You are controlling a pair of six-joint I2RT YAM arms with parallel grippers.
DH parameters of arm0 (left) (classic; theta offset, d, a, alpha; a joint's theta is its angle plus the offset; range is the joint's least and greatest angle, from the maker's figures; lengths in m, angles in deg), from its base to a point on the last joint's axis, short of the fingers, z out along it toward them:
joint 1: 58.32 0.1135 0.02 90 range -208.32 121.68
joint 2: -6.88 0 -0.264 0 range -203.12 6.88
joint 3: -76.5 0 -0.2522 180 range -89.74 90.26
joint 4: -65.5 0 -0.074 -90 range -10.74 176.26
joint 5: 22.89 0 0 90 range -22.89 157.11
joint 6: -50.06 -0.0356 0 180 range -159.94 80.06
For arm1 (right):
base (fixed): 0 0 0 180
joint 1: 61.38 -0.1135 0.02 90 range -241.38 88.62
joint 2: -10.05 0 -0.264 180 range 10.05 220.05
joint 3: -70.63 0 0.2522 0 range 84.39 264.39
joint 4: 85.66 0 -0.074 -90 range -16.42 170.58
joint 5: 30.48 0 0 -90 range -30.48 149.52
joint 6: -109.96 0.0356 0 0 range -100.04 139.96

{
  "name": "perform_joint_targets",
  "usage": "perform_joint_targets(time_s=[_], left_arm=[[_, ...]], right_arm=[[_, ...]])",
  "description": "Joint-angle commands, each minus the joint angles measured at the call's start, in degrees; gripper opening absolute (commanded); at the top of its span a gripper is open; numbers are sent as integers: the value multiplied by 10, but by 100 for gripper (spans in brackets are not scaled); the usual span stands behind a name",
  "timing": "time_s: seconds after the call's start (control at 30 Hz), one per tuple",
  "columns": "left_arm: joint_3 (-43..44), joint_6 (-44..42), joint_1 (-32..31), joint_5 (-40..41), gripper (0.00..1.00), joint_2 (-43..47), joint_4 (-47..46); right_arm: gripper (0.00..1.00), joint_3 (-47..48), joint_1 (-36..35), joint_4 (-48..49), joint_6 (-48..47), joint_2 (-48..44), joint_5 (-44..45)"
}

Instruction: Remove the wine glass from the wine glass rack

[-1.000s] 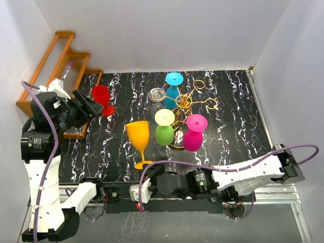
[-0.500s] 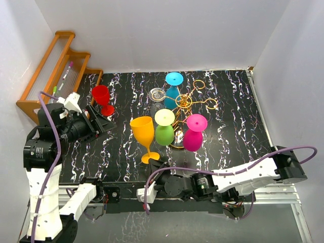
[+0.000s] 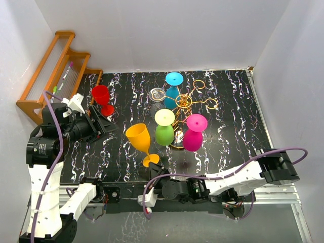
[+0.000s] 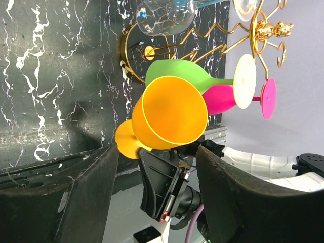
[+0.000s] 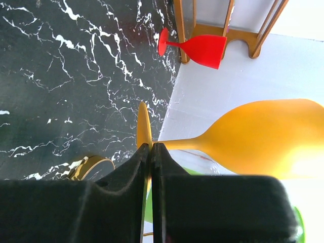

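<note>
The orange wine glass (image 3: 138, 137) is off the gold wine glass rack (image 3: 183, 103) and leans left over the near table. My right gripper (image 3: 153, 170) is shut on the edge of its round foot (image 5: 144, 127), and the bowl (image 5: 268, 136) points away to the left. My left gripper (image 3: 105, 124) stands open to the left of the glass, with nothing between its fingers (image 4: 86, 197). In the left wrist view the orange glass (image 4: 172, 116) faces me mouth-on. Green (image 3: 164, 132), pink (image 3: 194, 136), blue (image 3: 173, 87) and clear (image 3: 157, 93) glasses hang on the rack.
A red glass (image 3: 103, 97) stands by the orange wooden slatted shelf (image 3: 55, 71) at the back left. White walls close in the back and both sides. The black marbled table (image 3: 228, 126) ends at a metal rail near the arm bases.
The orange glass has tipped leftward and sunk as my right arm came down with it. My left arm has swung back and right, its jaws still open.
</note>
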Motion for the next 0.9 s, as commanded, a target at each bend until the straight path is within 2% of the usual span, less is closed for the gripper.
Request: perform_joint_targets(time_s=[0.0, 0.43, 0.87], left_arm=[[-19, -1, -4, -12, 61, 9, 11], [-84, 5, -5, -21, 61, 33, 1], [-126, 9, -7, -28, 62, 46, -12]], right_arm=[[8, -5, -193, 83, -40, 9, 17], [8, -6, -209, 129, -88, 49, 31], [8, -17, -220, 245, -181, 87, 36]])
